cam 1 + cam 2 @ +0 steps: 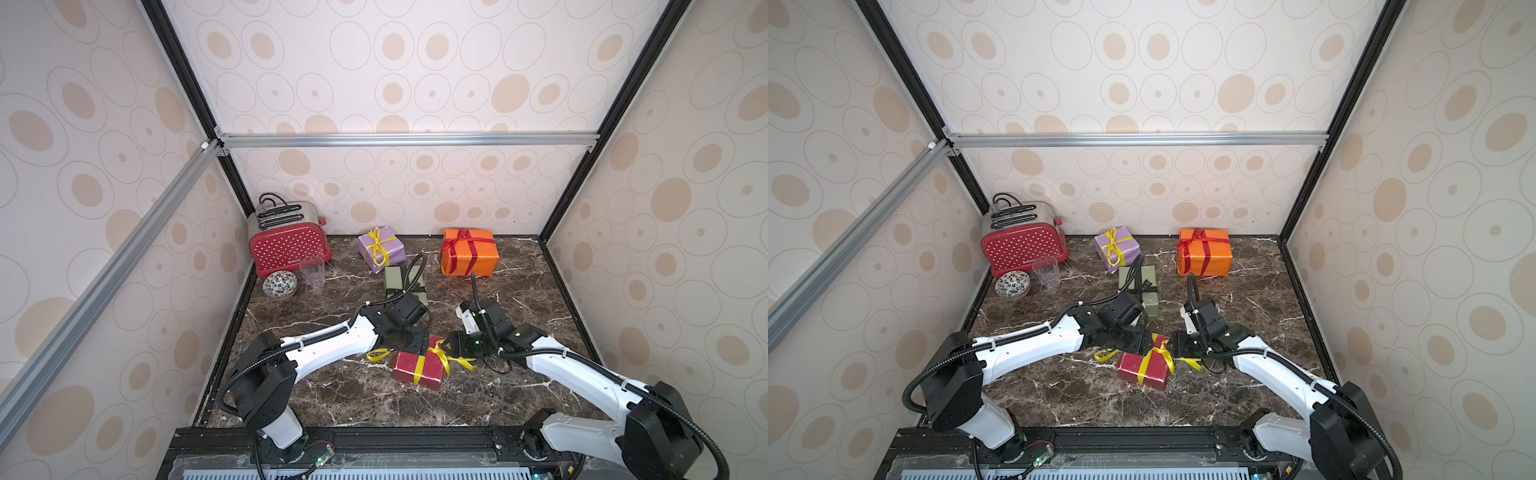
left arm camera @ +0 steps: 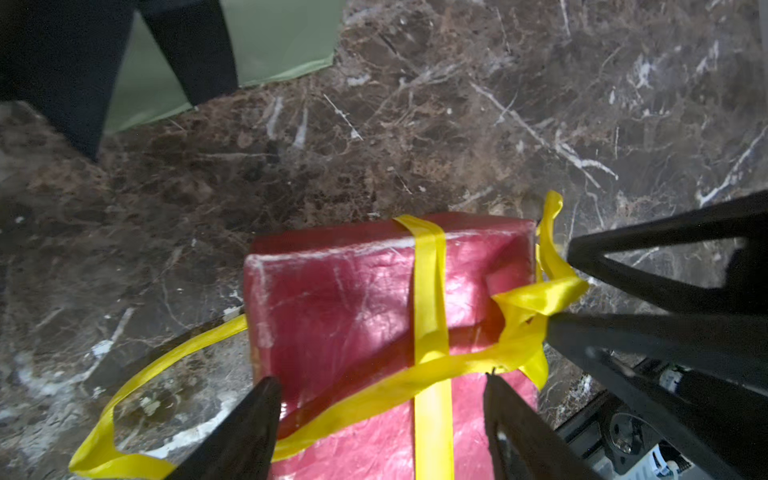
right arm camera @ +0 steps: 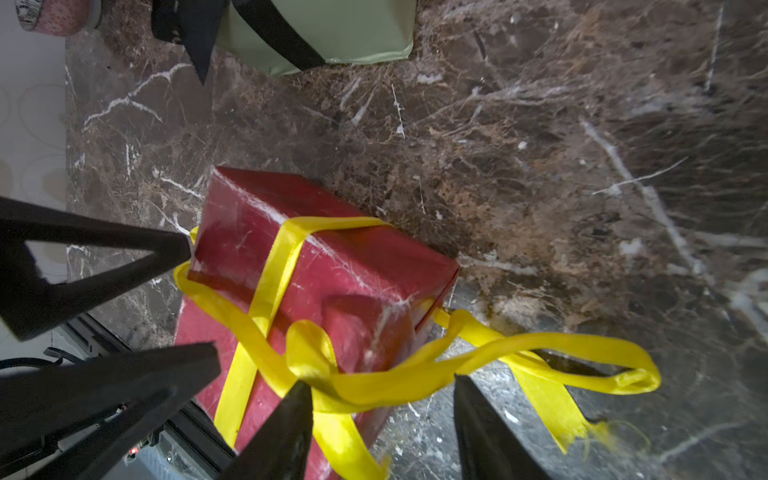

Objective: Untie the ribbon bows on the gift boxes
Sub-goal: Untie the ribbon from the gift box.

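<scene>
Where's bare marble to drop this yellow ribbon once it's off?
Free: the strip between the dark red box and the front rail; the patch between bowl and left arm. Crowded: centre, where left pincer and right pincer flank that box.

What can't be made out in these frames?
- Olive green box: partly hidden by the left arm in both top views, cropped in both wrist views.
- Black ribbon: lettering too small in a top view.
- Dark red box: one end cropped in the left wrist view.

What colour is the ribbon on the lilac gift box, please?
Yellow; the ribbon shows best in a top view.
</scene>
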You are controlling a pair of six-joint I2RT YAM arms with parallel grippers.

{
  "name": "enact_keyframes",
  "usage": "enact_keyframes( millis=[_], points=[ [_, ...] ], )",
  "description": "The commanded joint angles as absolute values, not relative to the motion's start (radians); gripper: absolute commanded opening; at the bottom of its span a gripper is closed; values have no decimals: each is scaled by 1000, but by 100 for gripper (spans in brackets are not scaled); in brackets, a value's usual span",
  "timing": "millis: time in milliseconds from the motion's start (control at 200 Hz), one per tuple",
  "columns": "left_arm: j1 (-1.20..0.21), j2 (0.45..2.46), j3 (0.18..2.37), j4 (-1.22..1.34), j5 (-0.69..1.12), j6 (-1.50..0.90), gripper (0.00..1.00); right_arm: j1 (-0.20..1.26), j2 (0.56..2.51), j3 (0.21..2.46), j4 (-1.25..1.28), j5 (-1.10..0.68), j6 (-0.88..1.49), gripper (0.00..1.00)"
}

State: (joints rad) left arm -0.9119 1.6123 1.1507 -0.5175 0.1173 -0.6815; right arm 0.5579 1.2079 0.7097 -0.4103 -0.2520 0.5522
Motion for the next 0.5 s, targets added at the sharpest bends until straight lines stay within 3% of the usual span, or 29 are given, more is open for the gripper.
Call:
enact_keyframes(
  millis=[0,110,376,496],
  points=[
    [-917,1631,1172,-583,106,-636,70,563,1256,742,-400,-260,547,54],
    [-926,1631,1177,-583,105,-624,68,564,1271,746,-393,-273,537,47],
    [-975,1695,1255,-624,94,-532,67,563,1226,729,-394,-190,551,19],
    [-983,1725,1284,-624,84,-525,55,563,1218,723,-399,-169,553,13]
  ],
)
